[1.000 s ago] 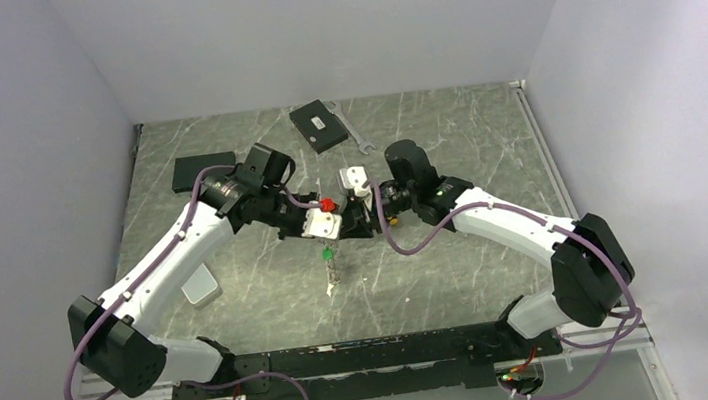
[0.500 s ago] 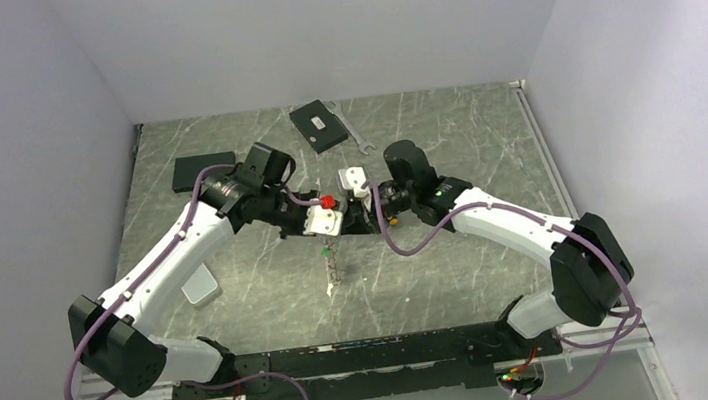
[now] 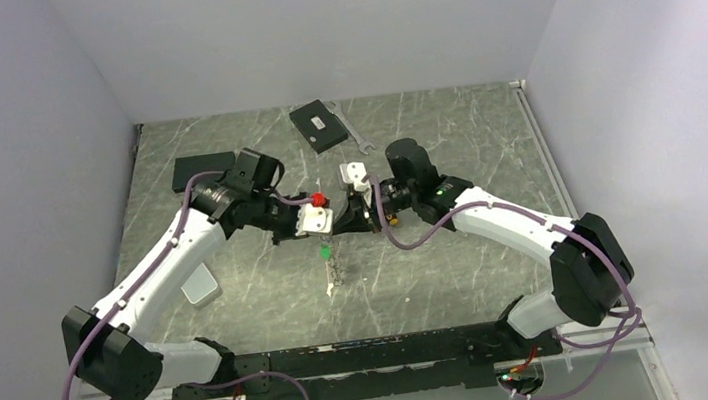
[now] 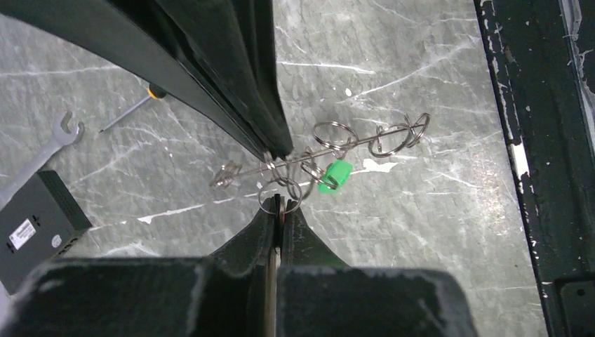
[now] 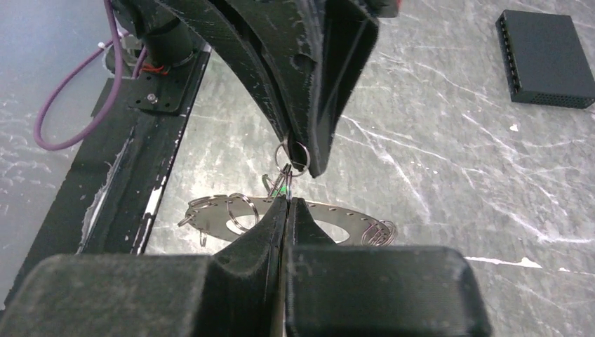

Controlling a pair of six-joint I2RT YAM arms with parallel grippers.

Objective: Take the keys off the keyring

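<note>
Both arms met above the marble table, on the near side of the black box and well apart from it. There the keyring hung clear of the surface, and in the top view it trailed down and away from the box. Its green tag dangled just under the point where the two claws met.

The left gripper had its fingers pressed together, pinching one of the small looped keys at the very tips. The right gripper came in from the opposite side with its fingers likewise together. It was clamped on the thin metal of the keyring right beside the left one's hold, and the tips of the two claws nearly touched. More keys were strung along the hoop, some bunched at the end farthest from the box.

A silver wrench lay just beside the black box on its right. The screwdriver lay near the box too, past the wrench
</note>
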